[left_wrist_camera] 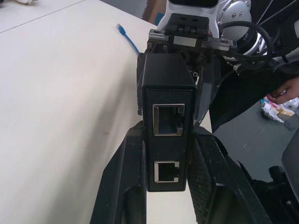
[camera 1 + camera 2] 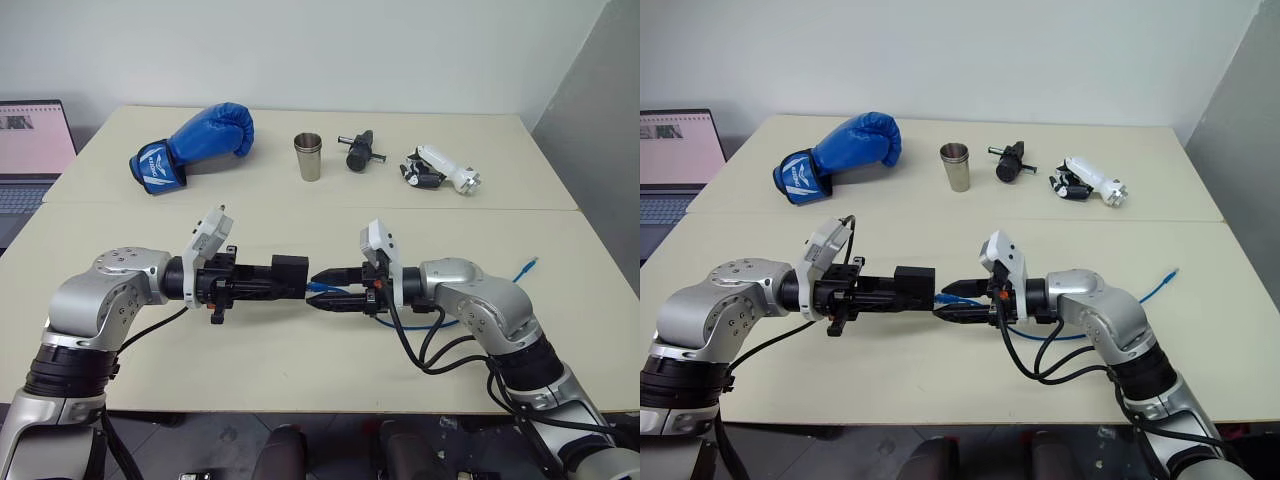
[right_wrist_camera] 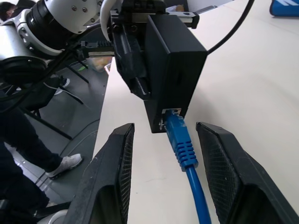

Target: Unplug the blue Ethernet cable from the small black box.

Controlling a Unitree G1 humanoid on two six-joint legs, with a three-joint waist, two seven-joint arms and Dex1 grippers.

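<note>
My left gripper (image 2: 297,284) is shut on the small black box (image 2: 289,272) and holds it level above the table's near half. The left wrist view shows the box (image 1: 168,93) end-on, with two empty ports facing the camera. The blue Ethernet cable (image 3: 183,145) is plugged into the box (image 3: 173,65) on the side facing my right gripper (image 2: 317,289). That gripper is open, one finger on each side of the blue plug and neither touching it. The cable runs back under the right arm, and its free end (image 2: 527,266) lies on the table.
At the back of the cream table (image 2: 300,350) lie a blue boxing glove (image 2: 200,140), a metal cup (image 2: 308,156), a black cylindrical tool (image 2: 358,152) and a white device (image 2: 442,170). A laptop (image 2: 30,150) sits at the far left. A person's shoe (image 3: 65,164) is beside the table.
</note>
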